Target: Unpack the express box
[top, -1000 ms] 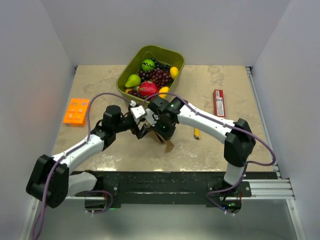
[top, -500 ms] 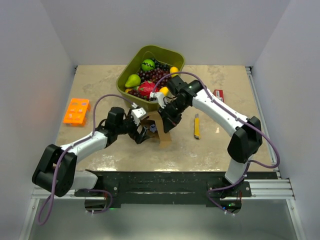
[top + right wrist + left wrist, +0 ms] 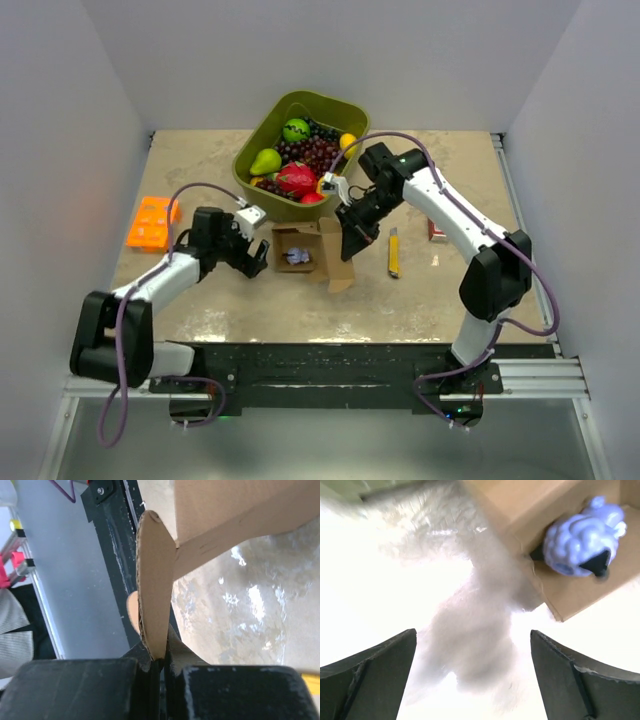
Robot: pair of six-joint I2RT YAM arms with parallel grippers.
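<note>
The express box is a small brown cardboard box standing open mid-table, with a little blue-purple toy inside. My right gripper is at the box's right side, shut on one of its flaps, whose edge is pinched between the jaws. My left gripper hovers just left of the box, open and holding nothing. In the left wrist view its fingers stand wide apart over bare table, with the box and the toy ahead at the upper right.
A green tub of fruit stands just behind the box. An orange tray lies at the far left. A yellow knife lies right of the box, and a red packet shows partly behind the right arm.
The right gripper has swung back and to the right, pulling the flap and laying the box open. The left gripper has drawn back left, away from the box, jaws wide.
</note>
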